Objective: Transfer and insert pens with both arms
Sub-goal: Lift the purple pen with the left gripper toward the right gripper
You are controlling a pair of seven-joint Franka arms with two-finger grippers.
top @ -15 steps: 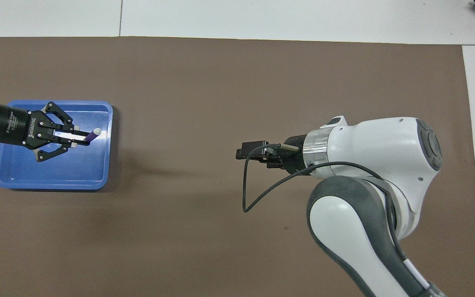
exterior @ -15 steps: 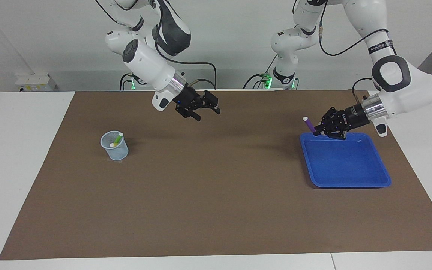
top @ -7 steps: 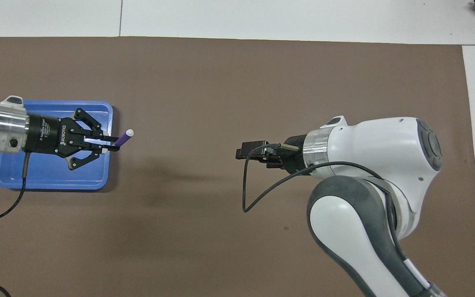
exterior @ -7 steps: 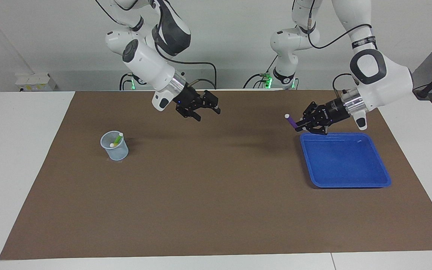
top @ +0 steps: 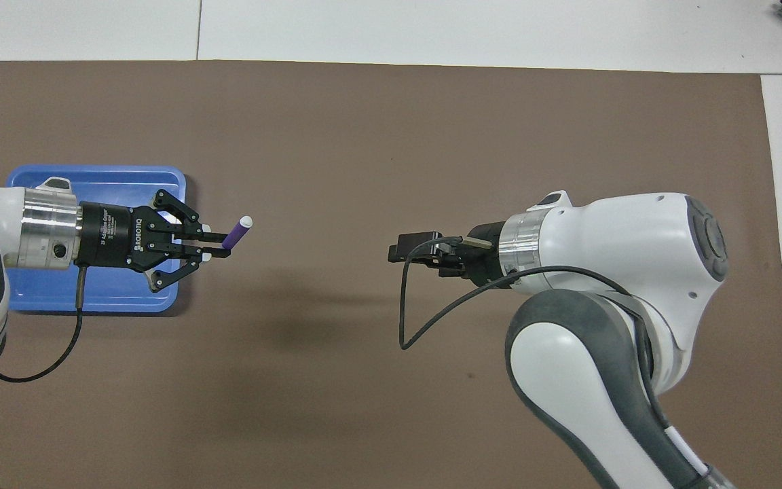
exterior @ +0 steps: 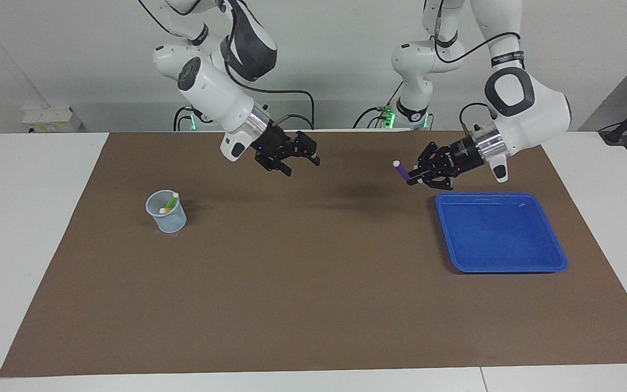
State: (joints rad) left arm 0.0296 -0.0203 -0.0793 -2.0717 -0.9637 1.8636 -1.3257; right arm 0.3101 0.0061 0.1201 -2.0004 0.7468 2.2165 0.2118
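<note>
- Since a second ago the left claw (exterior: 412,177) has carried the purple pen (exterior: 400,169) up and off the blue tray (exterior: 501,261), toward the middle of the tabletop (exterior: 313,305); the right arm has not shifted.
- Left claw: fingertips pinched tight on the purple pen's lower end, the pale cap pointing up and away from the wrist, tilted. It hangs over bare brown mat just beside the tray's edge.
- Right claw (exterior: 305,159): fingers spread wide, holding nothing, waiting in the air over the mat's middle, aimed toward the coming pen.
- Done so far: the green pen (exterior: 171,202) stands in the pale cup (exterior: 166,218) toward the right arm's end of the tabletop. A second pale-tipped stick beside it is probably the yellow pen (exterior: 164,209), though its colour is hard to make out.
- The tray now looks empty.
- Left to do, as I judge it: bring the two claws together, pass the purple pen across, then drop it into the cup. That would be the last pen.
</note>
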